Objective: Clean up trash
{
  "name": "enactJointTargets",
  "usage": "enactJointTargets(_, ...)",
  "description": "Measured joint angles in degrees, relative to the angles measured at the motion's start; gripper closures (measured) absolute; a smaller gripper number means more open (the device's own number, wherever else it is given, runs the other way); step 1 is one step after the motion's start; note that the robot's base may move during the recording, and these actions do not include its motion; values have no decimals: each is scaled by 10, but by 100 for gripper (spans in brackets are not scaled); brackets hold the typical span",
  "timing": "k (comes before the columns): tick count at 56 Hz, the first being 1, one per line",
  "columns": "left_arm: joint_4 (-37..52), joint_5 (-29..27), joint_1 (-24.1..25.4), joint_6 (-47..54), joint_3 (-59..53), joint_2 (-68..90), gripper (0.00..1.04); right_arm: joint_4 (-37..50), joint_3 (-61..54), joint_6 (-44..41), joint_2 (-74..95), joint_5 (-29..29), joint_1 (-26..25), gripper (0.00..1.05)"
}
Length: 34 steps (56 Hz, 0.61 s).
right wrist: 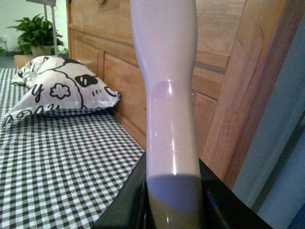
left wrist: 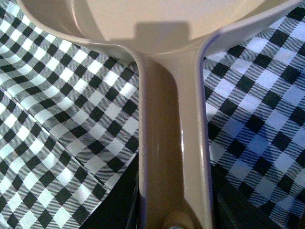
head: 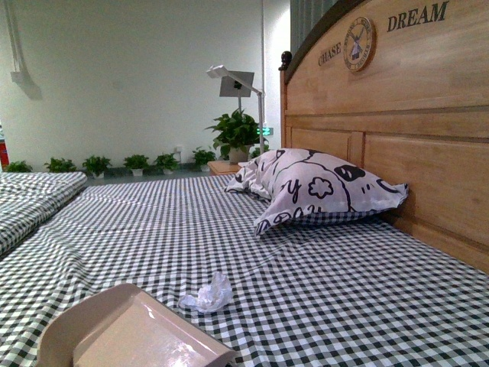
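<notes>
End effector (left wrist: 174, 210) grips dustpan (head: 130, 330); trash (head: 208, 293) crinkly.

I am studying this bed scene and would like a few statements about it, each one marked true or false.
1. The trash lies on the checked sheet, outside the dustpan. True.
2. The pillow lies right next to the trash. False: it lies apart from it, beside the headboard.
3. The left gripper holds the dustpan by its handle. True.
4. The right gripper is empty. False: a pale handle stands between its jaws.
</notes>
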Motion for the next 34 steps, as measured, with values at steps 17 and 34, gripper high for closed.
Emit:
enactJointTargets(17,0,-1,0,1,0,0,78,-127,54,23,45,-78,-6,84)
enactJointTargets(34,0,-2,0,2,0,0,78,-67,243,7,421,-229,33,84)
